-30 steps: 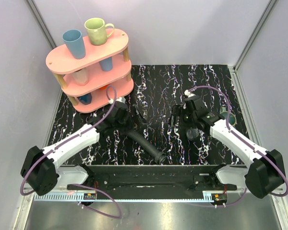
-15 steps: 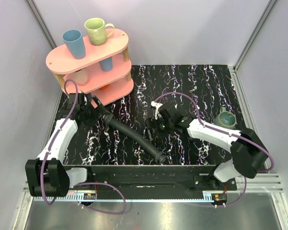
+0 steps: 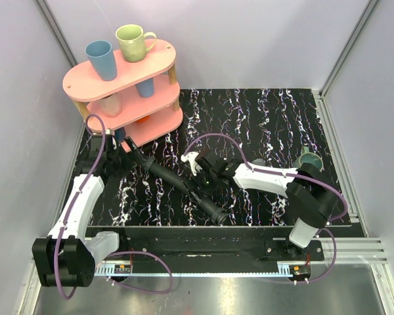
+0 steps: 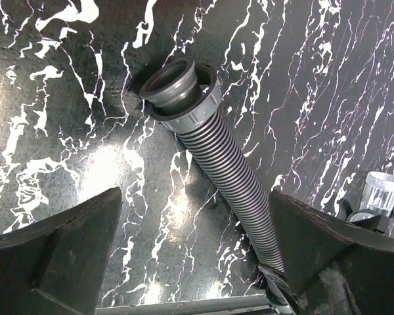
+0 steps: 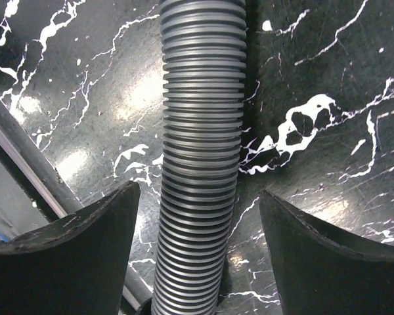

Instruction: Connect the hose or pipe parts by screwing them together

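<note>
Pale lilac-grey panel walls [image 3: 249,39] enclose the space on three sides, joined at the far corners by slanting silver metal frame posts [image 3: 345,49]. The floor of the cell is a glossy black marble-patterned tabletop with white veins [image 3: 276,115], where soft overhead light leaves blurred bright patches. In the far left corner stands a pink three-tier oval shelf rack with wooden posts [image 3: 128,80]. Its top tier bears a blue tumbler [image 3: 100,59] and a light green mug [image 3: 134,42], and more cups sit on the lower tiers. A brushed grey metal strip [image 3: 203,295] runs along the near edge.
</note>
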Available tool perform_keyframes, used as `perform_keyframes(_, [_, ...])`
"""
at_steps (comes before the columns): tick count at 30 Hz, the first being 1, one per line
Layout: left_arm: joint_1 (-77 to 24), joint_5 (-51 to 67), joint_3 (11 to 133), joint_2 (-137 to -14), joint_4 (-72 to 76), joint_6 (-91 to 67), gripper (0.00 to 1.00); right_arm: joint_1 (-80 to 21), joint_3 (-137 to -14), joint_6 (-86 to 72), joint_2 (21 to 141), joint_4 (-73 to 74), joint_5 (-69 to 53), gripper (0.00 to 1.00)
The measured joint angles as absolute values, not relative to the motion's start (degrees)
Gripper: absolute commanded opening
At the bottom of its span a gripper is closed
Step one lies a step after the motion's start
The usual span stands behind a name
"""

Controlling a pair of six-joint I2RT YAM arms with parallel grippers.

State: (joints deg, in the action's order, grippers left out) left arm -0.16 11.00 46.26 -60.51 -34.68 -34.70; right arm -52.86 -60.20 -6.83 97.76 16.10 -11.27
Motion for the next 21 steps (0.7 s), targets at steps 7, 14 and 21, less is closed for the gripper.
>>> perform_keyframes(7, [-0.16, 8.97, 46.24, -58.72, -34.65, -34.72, 0.99, -52.88, -63.02, 5.78, 100.12, 19.16, -13.52, 0.7])
perform_keyframes(14, [-0.16, 8.78, 46.24, -58.57, -34.63, -34.72, 0.98, -52.88, -63.7, 17.08, 101.43, 24.8, -13.13, 0.66])
perform_keyframes(21, [-0.16, 8.8, 45.32, -57.56, -34.61, -34.72, 0.98, -52.73, -58.26, 28.03, 98.35, 25.82, -9.89, 0.65])
